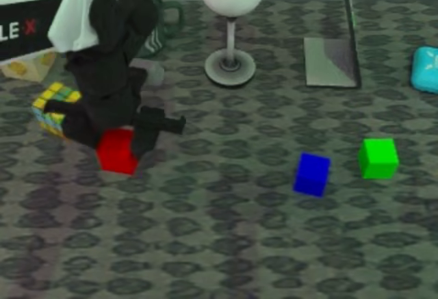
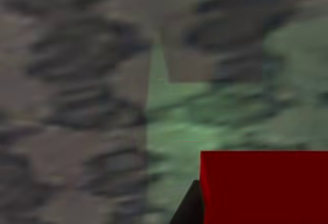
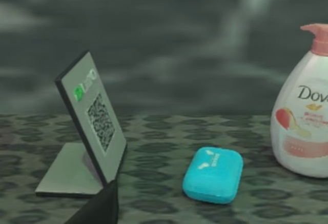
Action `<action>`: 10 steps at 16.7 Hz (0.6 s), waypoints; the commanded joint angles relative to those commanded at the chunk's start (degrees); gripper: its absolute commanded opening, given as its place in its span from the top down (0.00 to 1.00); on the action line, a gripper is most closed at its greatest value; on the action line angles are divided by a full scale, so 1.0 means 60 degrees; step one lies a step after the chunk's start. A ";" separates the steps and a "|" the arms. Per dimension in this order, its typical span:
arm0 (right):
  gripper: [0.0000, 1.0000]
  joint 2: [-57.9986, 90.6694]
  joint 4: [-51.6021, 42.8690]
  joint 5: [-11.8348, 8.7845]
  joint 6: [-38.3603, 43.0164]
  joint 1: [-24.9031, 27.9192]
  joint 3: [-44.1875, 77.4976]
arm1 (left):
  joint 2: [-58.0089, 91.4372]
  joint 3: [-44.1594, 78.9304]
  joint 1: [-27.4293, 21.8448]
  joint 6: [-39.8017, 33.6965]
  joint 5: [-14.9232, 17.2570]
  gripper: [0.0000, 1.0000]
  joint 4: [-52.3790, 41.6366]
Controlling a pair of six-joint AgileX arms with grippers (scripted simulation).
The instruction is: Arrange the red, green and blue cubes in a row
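Note:
The red cube (image 1: 116, 152) sits at the left of the patterned table, under my left arm. My left gripper (image 1: 120, 141) is down around it and shut on it; in the left wrist view one dark finger (image 2: 190, 206) presses flat against the red cube's (image 2: 264, 188) side, and the other finger is out of frame. The blue cube (image 1: 312, 174) and the green cube (image 1: 378, 158) stand free at the right, close together, green a little farther back. My right gripper is out of the top view; its wrist view shows one finger (image 3: 102, 206) set wide, open and holding nothing.
A chequered puzzle cube (image 1: 55, 107) and a cream cube (image 1: 27, 66) lie just behind the left arm. A dark mug (image 1: 168, 18), a wine glass (image 1: 231, 11), a QR-code stand (image 1: 333, 59), a teal soap box (image 1: 428, 68) and a pump bottle (image 3: 307, 116) line the back.

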 joint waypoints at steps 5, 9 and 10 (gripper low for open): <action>0.00 0.0000 0.0000 0.0000 0.0000 0.0000 0.0000 | -0.0498 -0.0430 -0.1561 -0.3250 -0.0077 1.00 -0.0243; 0.00 0.0000 0.0000 0.0000 0.0000 0.0000 0.0000 | -0.0906 -0.0638 -0.2334 -0.4539 -0.0134 1.00 -0.0248; 0.00 0.0000 0.0000 0.0000 0.0000 0.0000 0.0000 | -0.0945 -0.0656 -0.2379 -0.4608 -0.0138 1.00 -0.0240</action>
